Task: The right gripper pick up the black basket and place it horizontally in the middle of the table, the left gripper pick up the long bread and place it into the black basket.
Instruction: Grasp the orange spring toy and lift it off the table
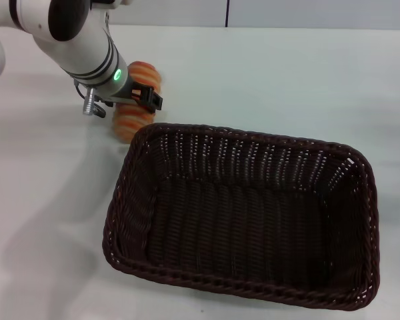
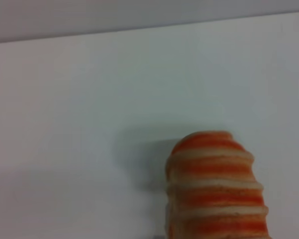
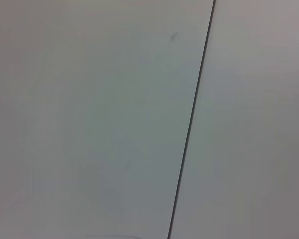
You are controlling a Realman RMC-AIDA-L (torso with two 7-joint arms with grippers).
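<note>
The long bread (image 1: 129, 120), ribbed orange and cream, lies on the white table (image 1: 287, 73) just beyond the black basket's far-left corner. My left gripper (image 1: 139, 99), on the arm with the green ring, straddles the bread's middle and is open; one black finger (image 1: 149, 98) shows on its right side. The left wrist view shows the bread's end (image 2: 215, 189) close up over the table. The black basket (image 1: 120, 200) sits lengthwise across the table's middle and holds nothing. The right gripper is out of view.
The right wrist view shows only a pale surface with a thin dark seam (image 3: 192, 124). The table's far edge (image 1: 267, 27) meets a grey wall with a dark vertical seam.
</note>
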